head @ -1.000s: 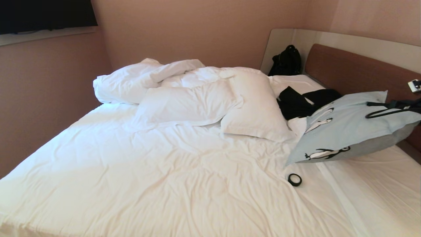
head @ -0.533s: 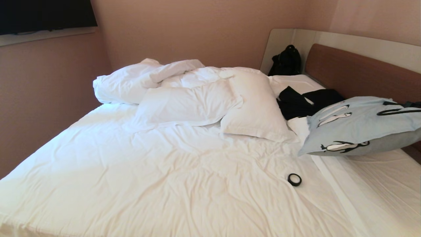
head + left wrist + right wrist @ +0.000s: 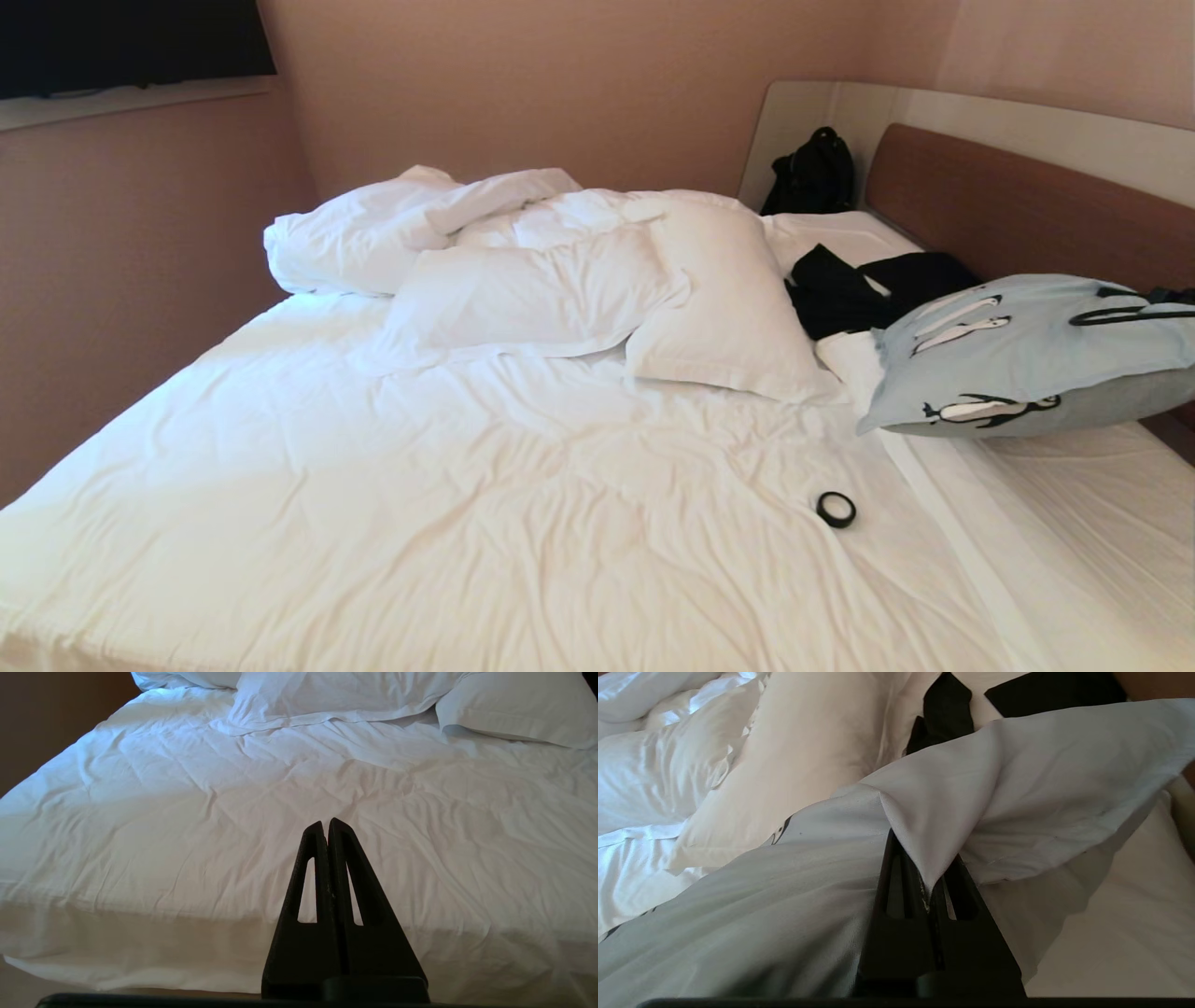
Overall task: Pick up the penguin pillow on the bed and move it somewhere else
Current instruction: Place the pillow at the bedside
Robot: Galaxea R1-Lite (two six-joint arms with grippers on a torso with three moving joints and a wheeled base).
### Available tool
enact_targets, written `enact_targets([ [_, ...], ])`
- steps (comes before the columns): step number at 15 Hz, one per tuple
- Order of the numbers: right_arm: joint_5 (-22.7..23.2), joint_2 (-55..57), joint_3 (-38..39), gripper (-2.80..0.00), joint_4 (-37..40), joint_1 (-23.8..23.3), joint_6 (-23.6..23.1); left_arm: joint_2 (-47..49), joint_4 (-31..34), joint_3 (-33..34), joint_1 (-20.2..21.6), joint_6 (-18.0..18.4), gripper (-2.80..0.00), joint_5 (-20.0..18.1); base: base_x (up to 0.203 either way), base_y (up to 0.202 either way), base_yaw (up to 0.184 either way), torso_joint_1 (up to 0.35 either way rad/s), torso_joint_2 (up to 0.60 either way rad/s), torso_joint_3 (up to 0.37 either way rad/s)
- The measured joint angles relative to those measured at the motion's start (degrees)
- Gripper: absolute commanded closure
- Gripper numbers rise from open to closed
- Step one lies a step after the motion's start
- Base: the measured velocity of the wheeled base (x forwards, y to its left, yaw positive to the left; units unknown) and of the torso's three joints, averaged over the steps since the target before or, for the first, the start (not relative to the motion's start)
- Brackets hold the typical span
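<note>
The right tool (image 3: pixel 931 891) is clenched on a fold of the penguin pillow (image 3: pixel 1018 359), whose far end is cut off beside the headboard (image 3: pixel 1008 201). Any script on it is unreadable. The left tool (image 3: pixel 325 828) is clenched empty.

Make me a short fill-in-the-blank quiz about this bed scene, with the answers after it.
1. The right gripper is shut on the ______ pillow.
2. The small black ring lies on the ______.
3. The left gripper is shut and holds ______.
4. The black backpack stands in the corner, beside the ______.

Answers: penguin; bed; nothing; headboard
</note>
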Motion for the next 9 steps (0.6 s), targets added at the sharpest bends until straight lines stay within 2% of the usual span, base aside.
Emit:
enact_targets([
  [9,-0.98,-2.21,0.05,-2.80,-1.74,-1.11,1.25,0.00,-0.02,0.00,0.02,-0.02,0.00,0.02,0.000,0.000,0.000,0.000,0.00,0.000],
])
